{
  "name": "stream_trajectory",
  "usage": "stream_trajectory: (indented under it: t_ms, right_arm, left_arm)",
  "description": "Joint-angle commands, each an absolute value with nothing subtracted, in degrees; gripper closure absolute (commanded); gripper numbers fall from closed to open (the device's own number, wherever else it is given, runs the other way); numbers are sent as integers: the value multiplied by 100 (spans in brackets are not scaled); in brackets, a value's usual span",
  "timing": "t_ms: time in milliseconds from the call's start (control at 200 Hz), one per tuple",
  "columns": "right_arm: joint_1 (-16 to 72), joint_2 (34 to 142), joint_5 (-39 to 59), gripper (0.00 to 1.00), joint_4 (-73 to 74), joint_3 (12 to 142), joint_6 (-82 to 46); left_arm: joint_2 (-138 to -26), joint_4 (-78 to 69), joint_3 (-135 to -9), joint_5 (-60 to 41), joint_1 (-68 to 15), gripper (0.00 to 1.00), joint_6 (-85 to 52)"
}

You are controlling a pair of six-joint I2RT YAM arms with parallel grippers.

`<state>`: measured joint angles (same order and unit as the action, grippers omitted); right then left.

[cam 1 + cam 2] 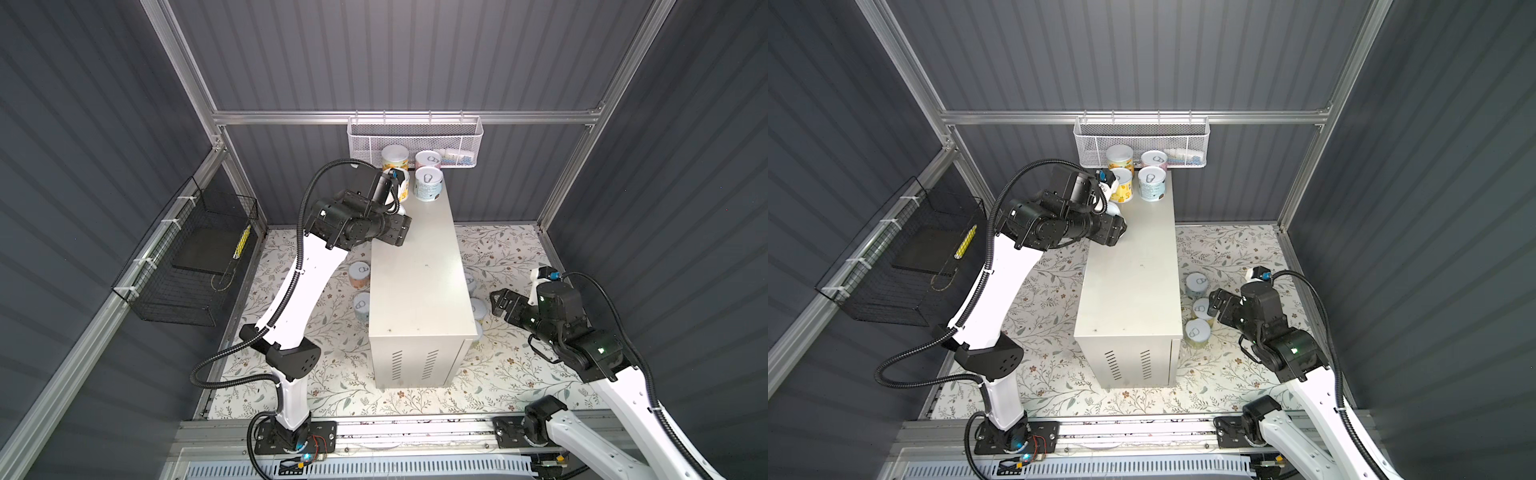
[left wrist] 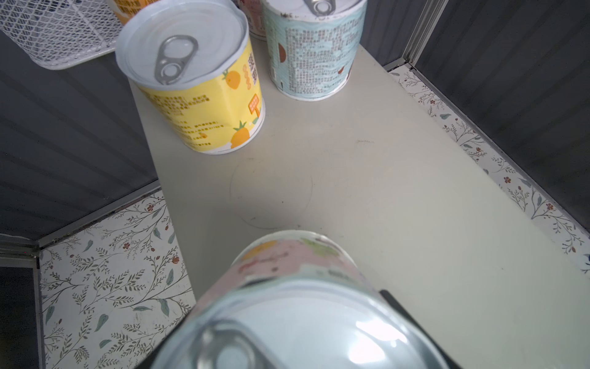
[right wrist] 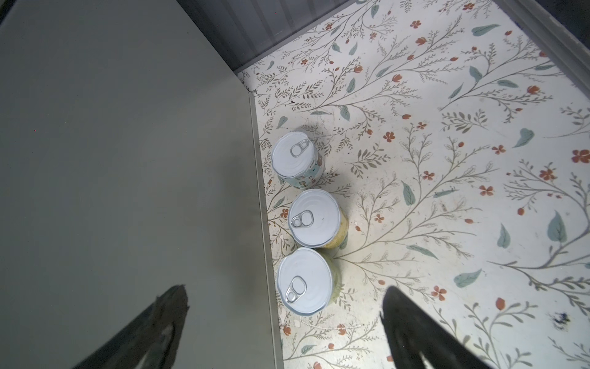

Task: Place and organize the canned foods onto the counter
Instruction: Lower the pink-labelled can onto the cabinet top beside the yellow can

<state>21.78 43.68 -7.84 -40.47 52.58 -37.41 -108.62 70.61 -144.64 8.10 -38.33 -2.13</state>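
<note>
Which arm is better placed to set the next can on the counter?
Left. The left tool grips a pink can over the counter, near the yellow can. The right tool is open and empty over three floor cans.

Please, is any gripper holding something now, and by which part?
The left gripper holds a pink-labelled can by its side wall, near the lid end; one black finger shows against it. The right gripper is open and holds nothing.

Four cans [image 1: 428,183] stand clustered at the counter's [image 1: 419,270] far end. On the flowered floor [image 1: 498,374], three more cans [image 3: 314,217] line its right side, two cans [image 1: 359,275] its left.
</note>
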Motion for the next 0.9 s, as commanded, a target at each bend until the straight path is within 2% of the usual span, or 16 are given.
stream_trajectory:
  t_ms: [0, 175, 325, 370, 385, 660, 895]
  right_arm:
    - [2169, 4411, -743, 3, -4005, 5379, -3683]
    - [2168, 4412, -742, 3, -3964, 5360, -3709]
    - [2171, 4423, -723, 3, -3933, 5360, -3709]
    - [2165, 4437, -720, 3, -3928, 5361, -3709]
    - [2166, 4438, -721, 3, -3928, 5361, -3710]
    - [2168, 4464, -660, 3, -3852, 5422, -3709]
    - [2168, 4542, -512, 2, -3803, 5510, -3725]
  left_arm:
    - [-10936, 6687, -14476, 673, -3867, 33, -194]
    - [-10872, 6475, -14296, 573, -3867, 22, -82]
    - [-10876, 6400, -14288, 468, -3869, 17, -53]
    - [-10905, 6420, -14344, 417, -3867, 3, -20]
    - [-10919, 6426, -14358, 406, -3867, 1, -26]
    - [-10714, 6254, -14385, 605, -3867, 1, 60]
    - [-10117, 6188, -13675, 703, -3867, 0, 51]
